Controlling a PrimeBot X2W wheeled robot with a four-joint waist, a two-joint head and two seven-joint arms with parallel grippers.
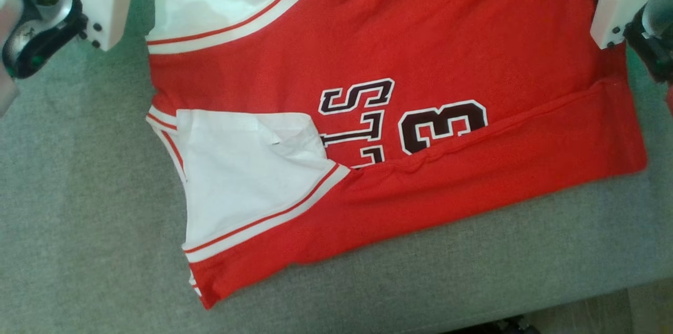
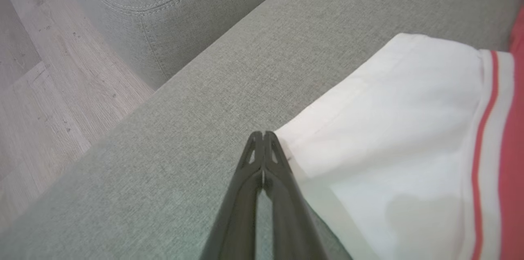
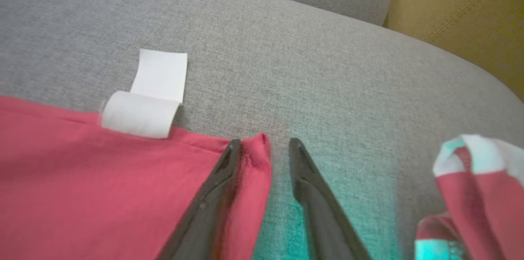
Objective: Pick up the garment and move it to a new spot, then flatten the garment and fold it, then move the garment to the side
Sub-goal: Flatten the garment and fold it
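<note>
Red garment (image 3: pixel 102 182) inside part-open right gripper (image 3: pixel 265 143)

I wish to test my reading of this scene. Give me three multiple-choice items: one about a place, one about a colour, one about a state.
1. Where does the garment lie?
A) on a wooden floor
B) on a grey cushion
C) on a table

2. What colour are its sleeves?
A) blue
B) black
C) white

3. How do the fingers of the left claw stand?
A) shut together
B) wide apart
C) around a bottle

Answers:
1 B: grey woven fabric shows beneath the garment's edges.
2 C: both sleeves are white, with a red stripe at the seam.
3 A: in the left wrist view the two dark tips touch each other.
</note>
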